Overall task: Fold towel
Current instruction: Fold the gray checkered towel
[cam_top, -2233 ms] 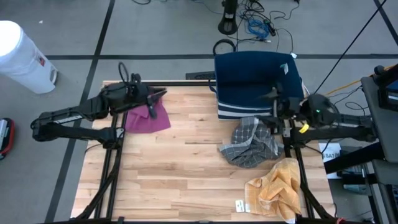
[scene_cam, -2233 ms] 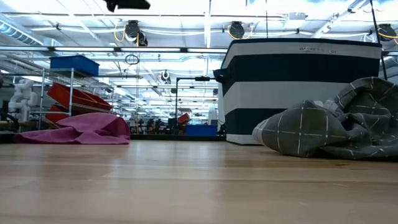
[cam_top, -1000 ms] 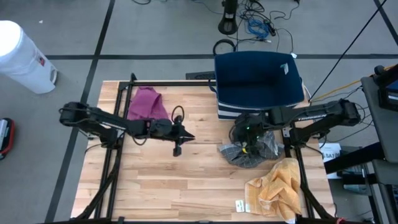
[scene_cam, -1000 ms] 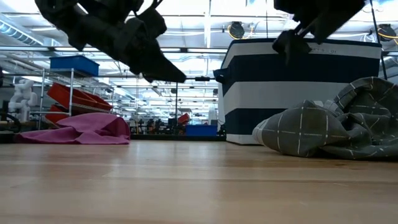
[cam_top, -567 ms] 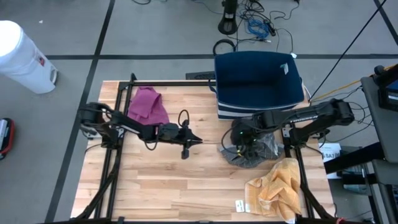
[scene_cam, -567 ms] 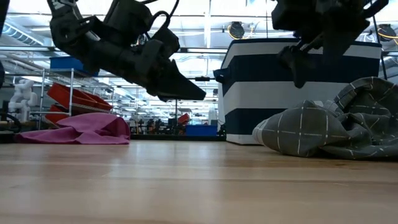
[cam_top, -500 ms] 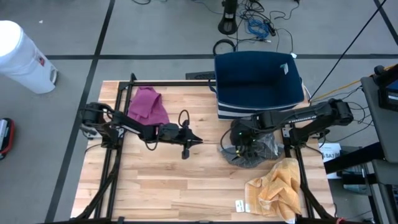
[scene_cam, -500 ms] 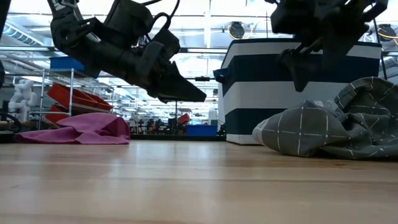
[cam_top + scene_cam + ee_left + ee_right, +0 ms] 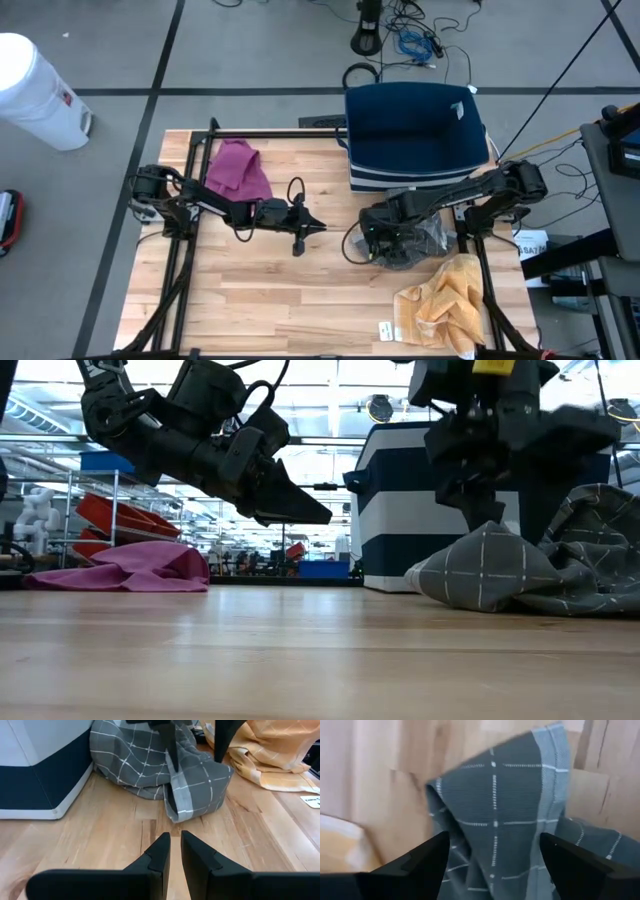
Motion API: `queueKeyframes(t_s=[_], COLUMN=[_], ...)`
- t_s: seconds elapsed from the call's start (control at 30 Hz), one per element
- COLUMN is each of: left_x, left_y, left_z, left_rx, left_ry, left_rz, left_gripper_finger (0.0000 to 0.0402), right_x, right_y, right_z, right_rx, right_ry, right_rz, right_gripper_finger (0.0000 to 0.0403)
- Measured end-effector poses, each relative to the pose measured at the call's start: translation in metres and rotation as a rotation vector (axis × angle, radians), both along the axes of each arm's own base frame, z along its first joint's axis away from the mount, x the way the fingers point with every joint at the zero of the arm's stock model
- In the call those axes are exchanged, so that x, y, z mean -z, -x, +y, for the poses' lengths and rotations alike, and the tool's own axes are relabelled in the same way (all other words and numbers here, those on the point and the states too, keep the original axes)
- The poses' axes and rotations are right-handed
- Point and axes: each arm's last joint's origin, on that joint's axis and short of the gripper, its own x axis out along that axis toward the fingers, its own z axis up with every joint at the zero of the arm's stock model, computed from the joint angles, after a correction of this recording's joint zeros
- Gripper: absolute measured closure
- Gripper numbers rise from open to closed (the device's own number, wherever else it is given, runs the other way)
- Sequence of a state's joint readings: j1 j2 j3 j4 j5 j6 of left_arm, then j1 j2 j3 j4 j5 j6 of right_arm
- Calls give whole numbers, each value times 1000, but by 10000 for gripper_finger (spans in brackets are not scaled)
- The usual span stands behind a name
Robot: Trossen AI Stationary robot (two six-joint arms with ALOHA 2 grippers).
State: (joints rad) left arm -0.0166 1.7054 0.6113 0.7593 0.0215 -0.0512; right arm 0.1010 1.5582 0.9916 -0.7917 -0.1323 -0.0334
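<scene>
1. Grey checked towel (image 9: 405, 238) lies crumpled on the table's right, near the striped bin (image 9: 415, 135).
2. Right gripper (image 9: 492, 855), fingers wide apart, should pinch one hem corner only.
3. Left gripper (image 9: 172, 851), fingers nearly together, empty, waits mid-table.

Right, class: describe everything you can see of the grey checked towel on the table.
The grey checked towel is soft woven cloth, dark grey with thin white grid lines and a paler hemmed edge. It lies crumpled in a loose heap on the wooden table, beside the navy-and-white striped bin and near the orange towel. The right claw, open, straddles a raised fold at its edge without gripping it yet.
</scene>
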Motion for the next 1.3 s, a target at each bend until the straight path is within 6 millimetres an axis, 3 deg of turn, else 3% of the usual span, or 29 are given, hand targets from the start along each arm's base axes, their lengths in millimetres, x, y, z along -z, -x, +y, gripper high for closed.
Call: queueKeyframes(t_s=[0.17, 0.37, 0.43, 0.6, 0.7, 1.0, 1.17, 1.3], left_x=[0, 0, 0, -6, -14, -29, -32, -32], left_y=[0, 0, 0, -2, -4, -10, -10, -10], left_z=[0, 0, 0, 0, -1, -1, -3, -1], left_rx=[-1, 0, 0, 2, 39, 163, 195, 193], left_ry=[0, -1, -1, 2, 14, 59, 58, 31], left_rz=[0, 1, -1, -69, -145, -252, -284, -288], left_gripper_finger=[351, 351, 351, 351, 351, 351, 346, 320], right_x=[6, 4, 4, 2, -11, -85, -120, -141], right_y=[-2, -1, -1, -3, -12, -39, -43, -42], right_z=[0, 2, 2, 5, 11, 29, 32, 32], right_rx=[-22, -47, -57, -83, -134, -269, -285, -293], right_ry=[62, 88, 90, 96, 144, 309, 336, 338], right_rz=[16, 2, 0, -20, -80, -276, -329, -336], right_gripper_finger=[173, 355, 389, 398, 401, 403, 403, 403])
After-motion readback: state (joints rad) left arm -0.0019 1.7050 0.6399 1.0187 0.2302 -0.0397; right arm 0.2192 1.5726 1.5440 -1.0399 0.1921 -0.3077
